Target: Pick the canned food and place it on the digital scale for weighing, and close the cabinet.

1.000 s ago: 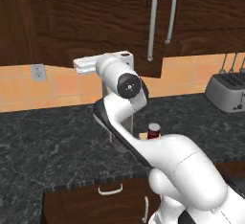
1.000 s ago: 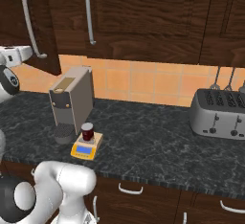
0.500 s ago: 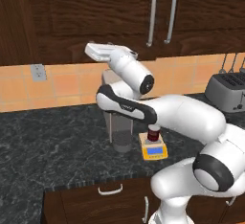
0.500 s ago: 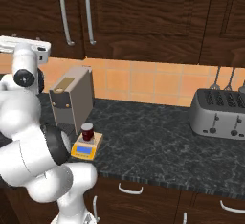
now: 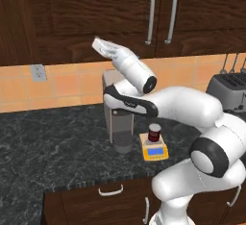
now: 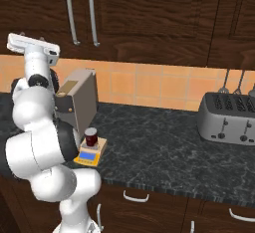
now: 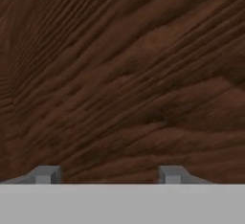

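Clearly the weighing half looks done and the cabinet half is in hand. Reading the left base view from left to right: the gripper [image 5: 98, 43] is raised up at the lower edge of the cabinet [image 5: 96, 12], close against its dark wood; right of it the coffee machine [image 5: 117, 118] stands on the counter [image 5: 48, 147]; next comes the canned food [image 5: 154, 132], upright on the digital scale [image 5: 154, 148]; further right the two bar handles [image 5: 161, 13] hang side by side, the doors looking flush, and the toaster [image 5: 230, 90] sits at the far right. In the hand view the fingertips [image 7: 47, 174] stand well apart with bare wood grain between them, holding nothing. I judge the next move to be a check that the door is fully shut, or a last push, then pulling the arm clear. Against half a second ago, the scene sits in the same place in both base views, so the base has not driven; the can and scale keep their place beside the machine.
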